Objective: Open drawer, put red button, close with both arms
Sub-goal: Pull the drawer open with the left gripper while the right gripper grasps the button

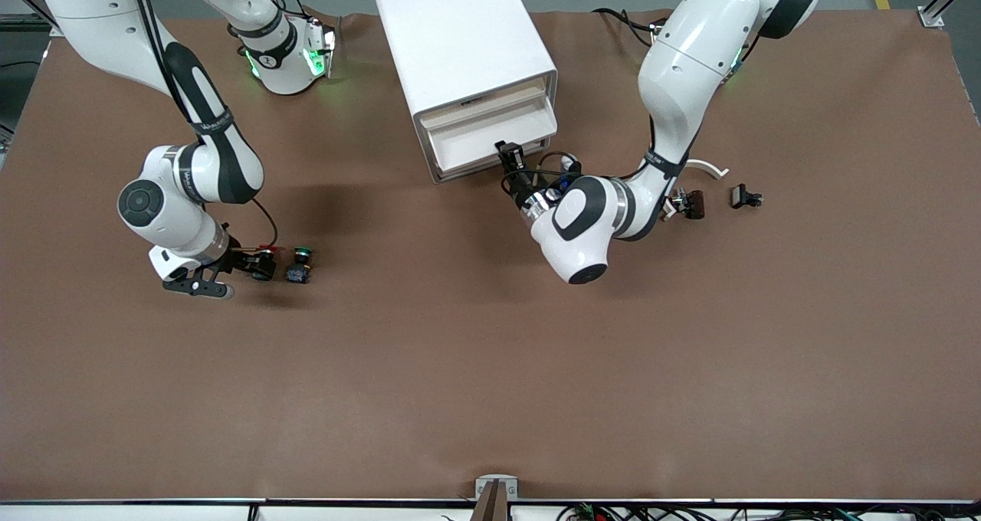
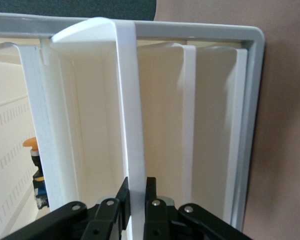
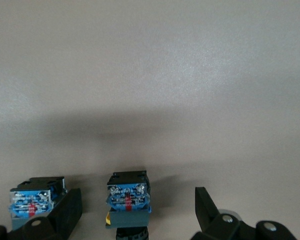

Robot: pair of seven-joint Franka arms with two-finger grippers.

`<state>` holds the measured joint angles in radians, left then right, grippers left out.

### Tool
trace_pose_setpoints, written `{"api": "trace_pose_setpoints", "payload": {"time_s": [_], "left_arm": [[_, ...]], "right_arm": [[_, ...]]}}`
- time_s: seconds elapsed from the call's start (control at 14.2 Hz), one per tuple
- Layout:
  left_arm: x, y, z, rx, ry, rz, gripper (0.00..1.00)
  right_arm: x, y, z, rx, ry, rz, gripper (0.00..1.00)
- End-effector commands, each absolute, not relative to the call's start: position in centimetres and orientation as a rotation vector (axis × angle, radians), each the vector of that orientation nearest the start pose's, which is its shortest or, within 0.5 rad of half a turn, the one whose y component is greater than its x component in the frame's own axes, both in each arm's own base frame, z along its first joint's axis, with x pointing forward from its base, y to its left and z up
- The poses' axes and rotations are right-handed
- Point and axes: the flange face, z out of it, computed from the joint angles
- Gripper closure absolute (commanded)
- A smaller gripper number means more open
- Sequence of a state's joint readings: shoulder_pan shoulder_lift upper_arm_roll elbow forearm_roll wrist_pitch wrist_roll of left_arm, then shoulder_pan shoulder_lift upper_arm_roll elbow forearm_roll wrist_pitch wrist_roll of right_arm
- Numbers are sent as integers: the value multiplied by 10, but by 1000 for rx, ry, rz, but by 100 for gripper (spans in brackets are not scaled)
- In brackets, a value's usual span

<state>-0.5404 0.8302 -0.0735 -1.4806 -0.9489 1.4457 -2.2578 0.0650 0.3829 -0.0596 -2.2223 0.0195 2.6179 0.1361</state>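
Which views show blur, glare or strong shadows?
Front view: soft shadows beside both arms, and green light glows on the right arm's base. Left wrist view: the drawer fronts look fairly sharp. Right wrist view: a dark shadow band lies across the table.

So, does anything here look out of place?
The cabinet stands skewed to the table's edges; a loose white curved piece lies toward the left arm's end. The left gripper grips the edge of a drawer front; the right gripper, open, straddles a button.
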Motion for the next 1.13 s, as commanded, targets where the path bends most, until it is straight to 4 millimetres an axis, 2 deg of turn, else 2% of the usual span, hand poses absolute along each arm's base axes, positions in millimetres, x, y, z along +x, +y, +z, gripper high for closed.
{"api": "trace_pose_setpoints", "payload": {"time_s": [0.0,0.28,0.57,0.71,0.78,0.85,0.92,1.06], "left_arm": [[495,-433,189,-1221,-1827,1356,97],[522,-415,197,-1232,-1877,1388,97],[535,-403,197,-1259,-1913,1399,94],[541,-398,197,-1278,-1928,1412,93],[542,-397,197,-1292,-1928,1416,93],[543,-395,195,-1308,-1930,1420,80],[546,-391,195,-1322,-1934,1428,61],[551,-387,196,-1363,-1940,1435,15]], "right_arm": [[547,5,194,-3143,241,-12,0],[546,11,187,-3145,222,-3,0],[545,10,185,-3146,224,4,0],[545,10,184,-3146,224,9,18],[544,10,184,-3146,227,14,32],[545,10,184,-3146,227,11,46],[545,9,184,-3146,227,9,62],[542,9,182,-3145,234,19,100]]}}
